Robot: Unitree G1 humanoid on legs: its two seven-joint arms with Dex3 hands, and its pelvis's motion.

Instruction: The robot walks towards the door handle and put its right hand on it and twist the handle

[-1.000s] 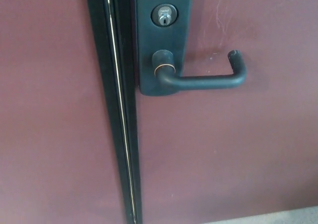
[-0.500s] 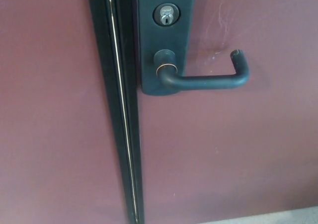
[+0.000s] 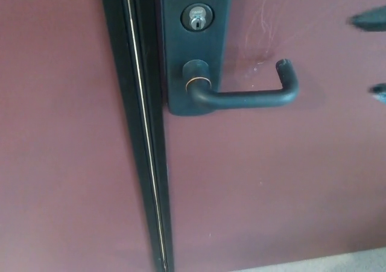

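Door handle [image 3: 253, 97] dark lever, horizontal, upturned tip, right hand [image 3: 371, 20] fingers apart

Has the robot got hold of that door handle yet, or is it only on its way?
Done: it stands close before the door handle. In hand: the right hand shows only as dark fingertips at the picture's right edge, apart from the handle. Left: reach the lever, which lies level, grasp it and twist.

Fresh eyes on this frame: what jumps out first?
The black lever door handle near centre, on a dark plate with a silver keyhole above it. Left of it, a dark vertical door seam splits the maroon door. Blurred right hand fingertips poke in at the right edge.
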